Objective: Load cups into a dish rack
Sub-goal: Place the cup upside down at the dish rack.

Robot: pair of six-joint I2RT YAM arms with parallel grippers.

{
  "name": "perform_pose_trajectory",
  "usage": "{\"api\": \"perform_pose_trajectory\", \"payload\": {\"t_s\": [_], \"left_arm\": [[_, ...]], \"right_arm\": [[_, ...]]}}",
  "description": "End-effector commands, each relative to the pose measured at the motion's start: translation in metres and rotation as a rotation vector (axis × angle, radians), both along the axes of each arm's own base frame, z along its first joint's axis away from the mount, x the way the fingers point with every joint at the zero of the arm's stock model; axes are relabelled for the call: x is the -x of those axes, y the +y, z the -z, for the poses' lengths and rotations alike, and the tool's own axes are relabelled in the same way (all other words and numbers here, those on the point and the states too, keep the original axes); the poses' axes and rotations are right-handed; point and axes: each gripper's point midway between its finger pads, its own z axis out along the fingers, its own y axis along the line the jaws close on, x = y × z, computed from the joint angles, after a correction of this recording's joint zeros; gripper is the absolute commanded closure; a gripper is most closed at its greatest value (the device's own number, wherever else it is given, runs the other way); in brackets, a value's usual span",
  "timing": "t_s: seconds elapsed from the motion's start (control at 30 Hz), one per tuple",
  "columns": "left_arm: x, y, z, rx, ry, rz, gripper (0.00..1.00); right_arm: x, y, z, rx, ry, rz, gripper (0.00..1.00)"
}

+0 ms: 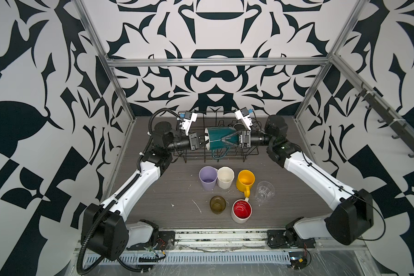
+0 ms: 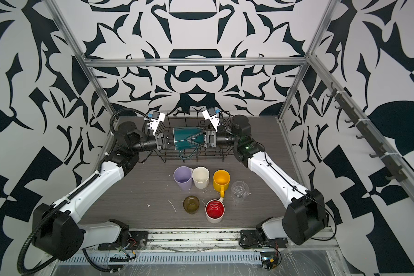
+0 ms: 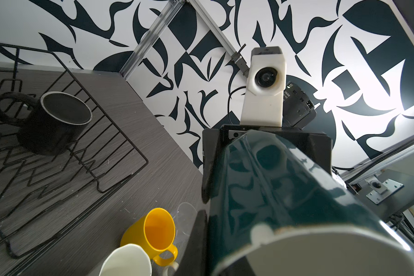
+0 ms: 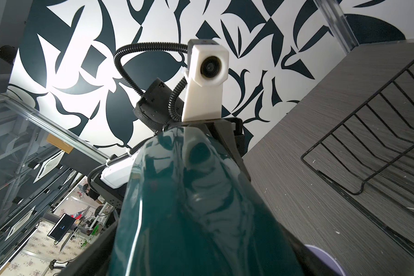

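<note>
A dark-green mug [image 1: 218, 141] [image 2: 184, 141] hangs on its side over the dish rack [image 1: 191, 159] [image 2: 167, 160], handle down. My left gripper [image 1: 204, 141] [image 2: 170, 141] is shut on its cream rim. From the other side my right gripper [image 1: 222, 141] [image 2: 188, 139] closes around the mug's body, its fingers still wide open. The mug fills both wrist views [image 3: 285, 191] [image 4: 189, 203]. A black mug [image 3: 50, 124] lies inside the rack [image 3: 120, 143]. On the table stand a lilac tumbler [image 1: 208, 178], white faceted cup [image 1: 225, 178], yellow mug [image 1: 245, 180], clear glass [image 1: 264, 191], olive glass [image 1: 217, 204] and red-inside mug [image 1: 242, 211].
The rack sits at the back of the grey table [image 1: 167, 191], near the patterned back wall. Metal frame posts [image 1: 120, 95] rise at the table's back corners. The loose cups cluster in front of the rack, between the two arms.
</note>
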Motion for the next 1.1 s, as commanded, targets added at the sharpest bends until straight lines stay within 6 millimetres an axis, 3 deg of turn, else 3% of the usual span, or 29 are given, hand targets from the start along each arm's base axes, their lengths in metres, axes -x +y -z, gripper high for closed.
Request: {"api": "perform_pose_trajectory", "payload": {"t_s": [0.0,0.2,0.3,0.6,0.8,0.93,1.07], "left_arm": [[0.012,0.0,-0.027,0.057,-0.098,0.048,1.0],[0.013,0.0,-0.024,0.054,-0.089,0.054,1.0],[0.013,0.0,-0.024,0.054,-0.086,0.053,1.0],[0.012,0.0,-0.025,0.056,-0.08,0.05,1.0],[0.009,0.0,-0.025,0.053,-0.071,0.033,1.0],[0.008,0.0,-0.024,0.052,-0.066,0.027,1.0],[0.008,0.0,-0.024,0.05,-0.061,0.022,0.96]], "right_arm": [[-0.004,0.003,-0.014,-0.024,-0.037,0.003,0.06],[-0.01,0.005,-0.013,-0.024,-0.027,0.013,0.09],[-0.011,0.006,-0.011,-0.022,-0.021,0.017,0.16],[-0.014,0.007,-0.009,-0.007,-0.016,0.034,0.54],[-0.015,0.005,-0.012,-0.001,-0.031,0.066,0.74],[-0.021,0.003,-0.008,0.028,-0.031,0.115,0.95],[-0.027,0.002,-0.004,0.043,-0.022,0.139,1.0]]}}
